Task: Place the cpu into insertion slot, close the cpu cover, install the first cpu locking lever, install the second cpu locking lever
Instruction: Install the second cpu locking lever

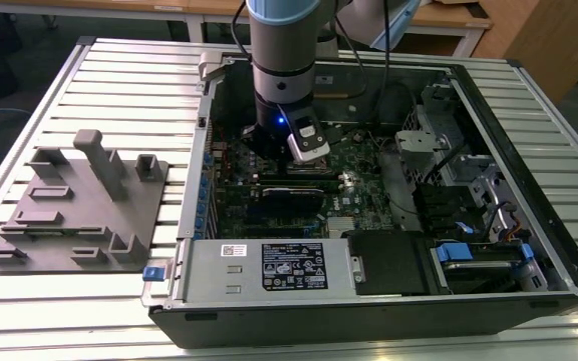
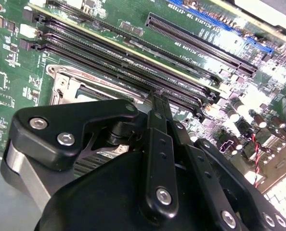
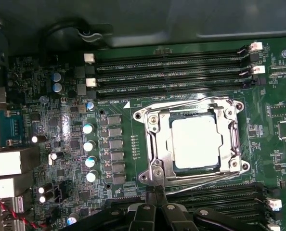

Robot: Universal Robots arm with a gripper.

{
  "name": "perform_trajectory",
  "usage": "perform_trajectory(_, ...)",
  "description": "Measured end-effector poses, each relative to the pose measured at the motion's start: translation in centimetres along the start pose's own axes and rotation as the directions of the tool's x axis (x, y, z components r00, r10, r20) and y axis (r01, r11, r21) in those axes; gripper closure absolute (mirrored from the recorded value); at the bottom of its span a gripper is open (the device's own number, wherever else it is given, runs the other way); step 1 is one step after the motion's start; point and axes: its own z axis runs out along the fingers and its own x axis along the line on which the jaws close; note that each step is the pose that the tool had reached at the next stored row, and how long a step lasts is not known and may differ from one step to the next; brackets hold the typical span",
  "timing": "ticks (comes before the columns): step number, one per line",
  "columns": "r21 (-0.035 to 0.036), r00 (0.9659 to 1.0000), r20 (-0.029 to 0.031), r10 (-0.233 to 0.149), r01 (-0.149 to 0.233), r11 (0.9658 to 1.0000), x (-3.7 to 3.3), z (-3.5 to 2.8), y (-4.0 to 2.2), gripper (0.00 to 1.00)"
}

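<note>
The cpu (image 3: 195, 142) lies flat in the insertion slot (image 3: 191, 112), its silver-grey top showing through the window of the cpu cover (image 3: 233, 139), which lies down over it. One thin wire locking lever (image 3: 176, 102) runs along one side of the socket. Another lever (image 3: 201, 179) runs slightly askew along the opposite side. My gripper (image 3: 155, 191) is shut, its thin tips pressed together just off the socket corner beside that second lever. The second wrist view shows the gripper (image 2: 155, 97) over the memory slots, next to the cover (image 2: 68, 86). In the exterior view the gripper (image 1: 291, 162) reaches down into the case.
Long black memory slots (image 3: 172, 67) flank the socket on both sides. A row of capacitors (image 3: 89, 144) stands beside it. The open computer case (image 1: 490, 113) walls in the board, with a power supply (image 1: 269, 267) and drive bays (image 1: 470, 259). A grey fixture block (image 1: 78, 203) lies on the slatted table.
</note>
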Motion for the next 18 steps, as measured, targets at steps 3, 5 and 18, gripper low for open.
perform_trajectory(3, -0.0007, 1.0, -0.0001, 0.0, 0.0, 1.0, 0.0, 0.0, 0.0, 0.89)
perform_trajectory(5, -0.0021, 1.0, -0.0001, 0.0, 0.0, 1.0, 0.02, 0.04, 0.0, 0.89)
perform_trajectory(18, -0.0219, 1.0, -0.0025, 0.001, -0.001, 0.9998, 0.18, 0.25, -0.03, 0.89)
